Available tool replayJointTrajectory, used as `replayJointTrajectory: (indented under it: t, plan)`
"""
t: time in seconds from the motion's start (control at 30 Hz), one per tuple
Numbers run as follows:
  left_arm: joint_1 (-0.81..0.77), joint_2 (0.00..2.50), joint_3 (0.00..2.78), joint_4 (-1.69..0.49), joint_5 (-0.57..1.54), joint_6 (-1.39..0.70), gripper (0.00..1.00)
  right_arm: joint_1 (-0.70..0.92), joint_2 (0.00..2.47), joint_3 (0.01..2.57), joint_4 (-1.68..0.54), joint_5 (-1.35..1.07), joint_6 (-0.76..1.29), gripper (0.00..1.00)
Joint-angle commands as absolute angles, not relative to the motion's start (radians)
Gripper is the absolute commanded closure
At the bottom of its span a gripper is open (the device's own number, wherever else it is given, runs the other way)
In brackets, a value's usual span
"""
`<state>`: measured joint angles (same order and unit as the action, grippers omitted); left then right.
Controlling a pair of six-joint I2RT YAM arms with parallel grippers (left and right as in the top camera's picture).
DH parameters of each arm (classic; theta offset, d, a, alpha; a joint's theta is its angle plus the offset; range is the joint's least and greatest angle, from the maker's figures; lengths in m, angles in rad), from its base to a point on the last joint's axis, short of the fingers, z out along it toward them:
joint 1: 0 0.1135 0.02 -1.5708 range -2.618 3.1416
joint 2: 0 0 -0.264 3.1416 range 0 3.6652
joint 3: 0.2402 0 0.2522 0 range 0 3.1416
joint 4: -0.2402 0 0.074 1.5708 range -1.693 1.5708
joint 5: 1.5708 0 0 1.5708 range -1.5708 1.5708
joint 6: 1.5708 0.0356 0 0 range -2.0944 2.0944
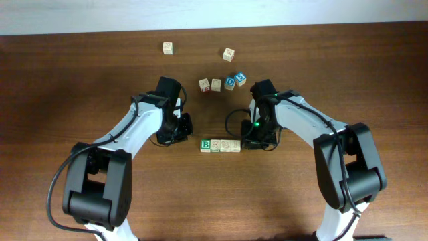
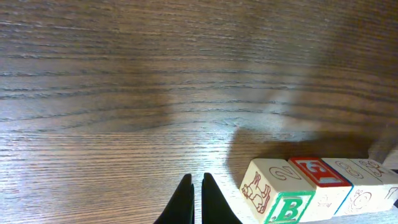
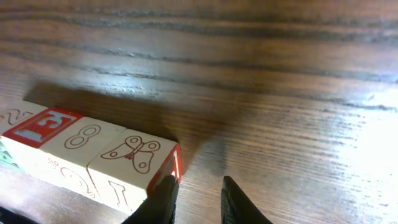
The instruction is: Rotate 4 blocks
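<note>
Overhead, row of four blocks (image 1: 220, 145) laid at centre, left gripper (image 1: 182, 127) at its 10 o'clock, right gripper (image 1: 257, 142) at 3 o'clock — left wrist, fingers (image 2: 183, 202) closed together, row at 4 o'clock — right wrist, fingers (image 3: 160, 199) held apart, row just beside at 9 o'clock.

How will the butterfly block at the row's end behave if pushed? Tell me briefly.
Probably stiff: the butterfly block looks like solid wood. Its flat faces suggest it slides rather than rolls. Pushed lengthwise, it would likely shove the rest of the touching row along with it.
</note>
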<state>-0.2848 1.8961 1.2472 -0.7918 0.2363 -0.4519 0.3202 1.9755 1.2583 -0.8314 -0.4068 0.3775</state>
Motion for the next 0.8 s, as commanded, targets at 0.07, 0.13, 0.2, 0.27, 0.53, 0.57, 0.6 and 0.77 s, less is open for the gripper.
replayJointTrajectory:
  t: [0.07, 0.13, 0.2, 0.27, 0.53, 0.57, 0.6, 0.77]
  plan:
    - [-0.282, 1.902, 1.246, -0.790, 0.249, -0.431, 0.95, 0.314, 1.970, 1.262, -0.803, -0.434, 0.379, 0.75]
    - [-0.282, 1.902, 1.246, -0.790, 0.249, -0.431, 0.95, 0.314, 1.970, 1.262, -0.802, -0.434, 0.379, 0.75]
    - [-0.282, 1.902, 1.246, -0.789, 0.248, -0.431, 0.95, 0.314, 1.970, 1.262, -0.802, -0.434, 0.379, 0.75]
    - [-0.269, 1.902, 1.272, -0.810, 0.282, -0.429, 0.95, 0.310, 1.969, 1.272, -0.812, -0.434, 0.378, 0.79]
    - [-0.163, 1.901, 1.524, -1.056, 0.337, -0.290, 1.00, 0.160, 1.872, 1.533, -1.155, -0.370, 0.210, 0.60]
    - [-0.153, 1.901, 1.542, -1.077, 0.338, -0.272, 1.00, 0.149, 1.860, 1.541, -1.184, -0.370, 0.173, 0.59]
    - [-0.152, 1.901, 1.546, -1.094, 0.337, -0.255, 1.00, 0.149, 1.859, 1.538, -1.217, -0.371, 0.157, 0.60]
    - [-0.200, 1.902, 1.505, -1.065, 0.338, -0.267, 1.00, 0.181, 1.862, 1.385, -1.056, -0.481, 0.208, 0.79]
